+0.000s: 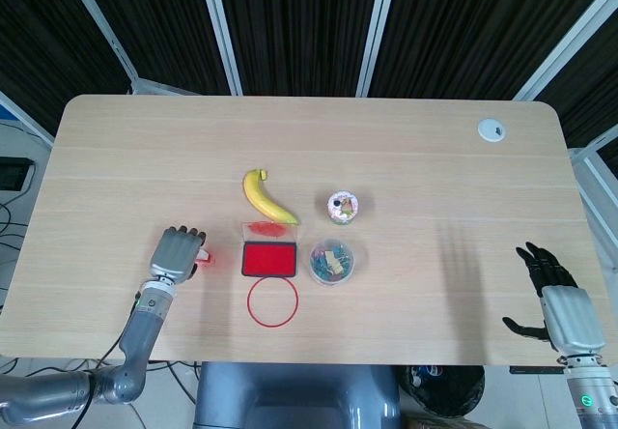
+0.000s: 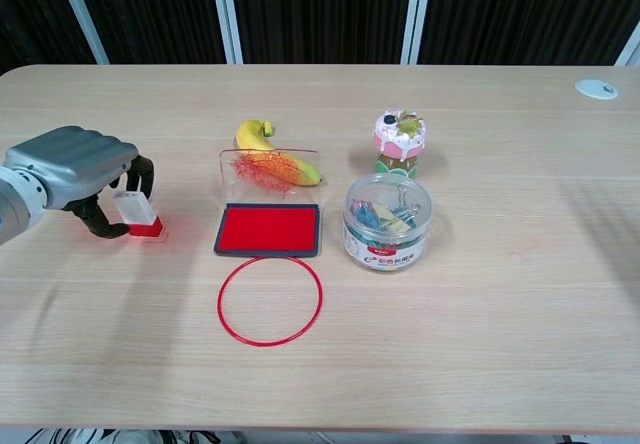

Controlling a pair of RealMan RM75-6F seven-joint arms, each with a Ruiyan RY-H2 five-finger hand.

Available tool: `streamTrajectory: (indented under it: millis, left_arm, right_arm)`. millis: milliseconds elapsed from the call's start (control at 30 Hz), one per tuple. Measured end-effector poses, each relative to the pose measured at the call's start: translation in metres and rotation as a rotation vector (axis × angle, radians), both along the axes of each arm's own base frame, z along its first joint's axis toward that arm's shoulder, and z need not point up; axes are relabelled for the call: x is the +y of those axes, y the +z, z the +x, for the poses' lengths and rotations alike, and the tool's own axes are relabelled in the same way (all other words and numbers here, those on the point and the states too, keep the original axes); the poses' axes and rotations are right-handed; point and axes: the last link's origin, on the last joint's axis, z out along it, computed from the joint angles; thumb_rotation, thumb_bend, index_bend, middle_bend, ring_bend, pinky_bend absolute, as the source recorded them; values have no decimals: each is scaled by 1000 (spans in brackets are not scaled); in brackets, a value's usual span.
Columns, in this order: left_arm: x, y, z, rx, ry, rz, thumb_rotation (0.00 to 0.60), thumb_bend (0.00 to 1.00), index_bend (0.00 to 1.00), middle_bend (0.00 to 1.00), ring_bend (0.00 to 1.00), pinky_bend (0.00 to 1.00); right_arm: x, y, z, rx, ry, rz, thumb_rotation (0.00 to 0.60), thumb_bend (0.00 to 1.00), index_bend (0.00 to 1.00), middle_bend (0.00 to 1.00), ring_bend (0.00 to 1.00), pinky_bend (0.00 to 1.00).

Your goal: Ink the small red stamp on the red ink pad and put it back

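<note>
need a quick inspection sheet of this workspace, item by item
surface: light wood table, no spills seen.
job's things: small red stamp upright on the table left of the red ink pad; pad open, clear lid raised behind it.
clutter: banana, cupcake figure, jar of binder clips, red ring, white grommet.
hands: left hand curled around the stamp, firm grip cannot be told; right hand open at the table's right edge, holding nothing.
cables: dark cables by the table's left edge in the head view.
surroundings: black curtain with white frame bars behind.
</note>
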Motion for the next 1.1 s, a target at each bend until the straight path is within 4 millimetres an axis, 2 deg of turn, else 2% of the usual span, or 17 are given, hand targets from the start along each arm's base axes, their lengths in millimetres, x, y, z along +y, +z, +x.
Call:
streamTrajectory:
  millis: [167,233,433,633,867,1100]
  left_arm:
    - [-1,12,1,-28,0,21,600,190,105,90,93,177]
    - [-3,19,2,-50,-7,32,600,190,67,50,64,153]
    - [-11,52,4,-142,-35,86,600,186,48,21,43,121]
    - [-28,90,-8,-202,-18,153,600,169,22,2,24,88]
    - [-66,137,-38,-280,43,247,600,167,0,0,0,36]
    - [-111,167,-71,-320,82,334,600,166,0,0,0,18]
  right_arm:
    - [0,1,0,7,4,-3,600,130,0,0,0,177]
    - [0,0,0,9,5,-4,600,131,0,0,0,177]
    - [0,1,-1,18,7,-3,600,129,0,0,0,177]
    - [0,1,0,42,20,-2,600,119,0,0,0,177]
    - [1,0,1,62,37,-5,600,104,0,0,0,177]
    - [1,2,5,76,82,-41,600,100,0,0,0,177]
